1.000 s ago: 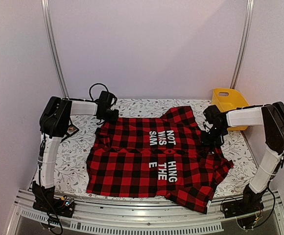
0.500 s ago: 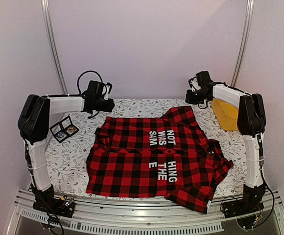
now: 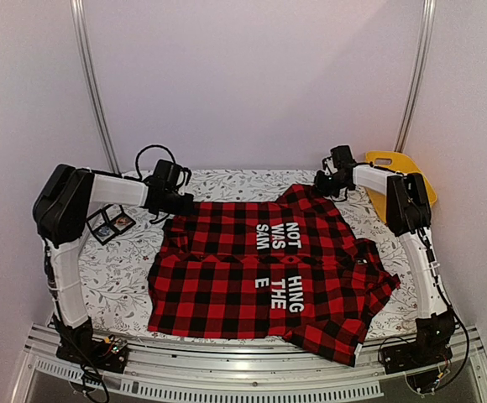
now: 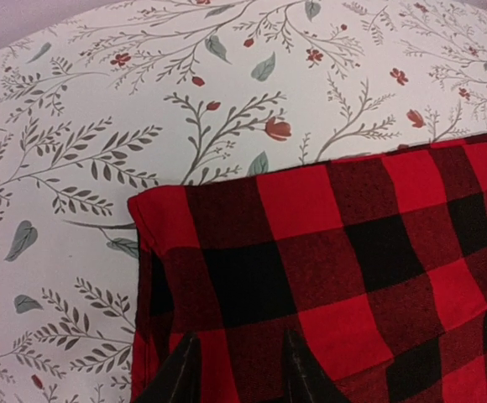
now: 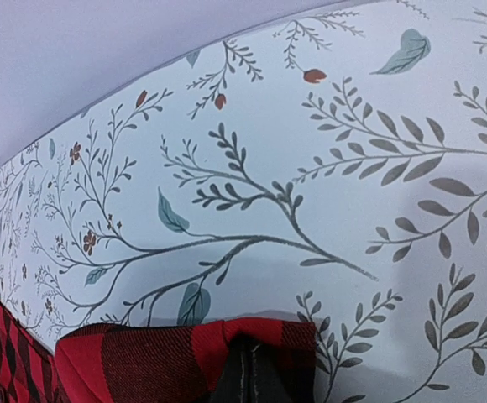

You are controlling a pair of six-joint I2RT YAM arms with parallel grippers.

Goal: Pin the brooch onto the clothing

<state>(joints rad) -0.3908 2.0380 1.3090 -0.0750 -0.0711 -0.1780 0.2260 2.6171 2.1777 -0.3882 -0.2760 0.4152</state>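
Observation:
The clothing [image 3: 227, 269], a red-and-black checked shirt with white letters, lies spread flat on the floral tablecloth. My left gripper [image 3: 179, 201] is at its far left corner. In the left wrist view that gripper [image 4: 239, 353] has its fingers apart just over the checked cloth [image 4: 353, 252], with nothing between them. My right gripper [image 3: 321, 186] is at the shirt's far right corner. In the right wrist view it [image 5: 250, 357] is shut, with a fold of red fabric [image 5: 126, 361] wrapped around the tips. I cannot make out the brooch.
A small black case [image 3: 109, 222] with compartments lies on the cloth left of the shirt, beside my left arm. A yellow bin [image 3: 395, 164] stands at the back right behind my right arm. The floral tablecloth [image 3: 126, 277] shows to the left, right and back of the shirt.
Both arms rose, and the right one swung toward the back, then came down onto the shirt's far right corner; the left is just over the far left corner. The right gripper left the shirt's right side for the far right corner. The shirt lies as before.

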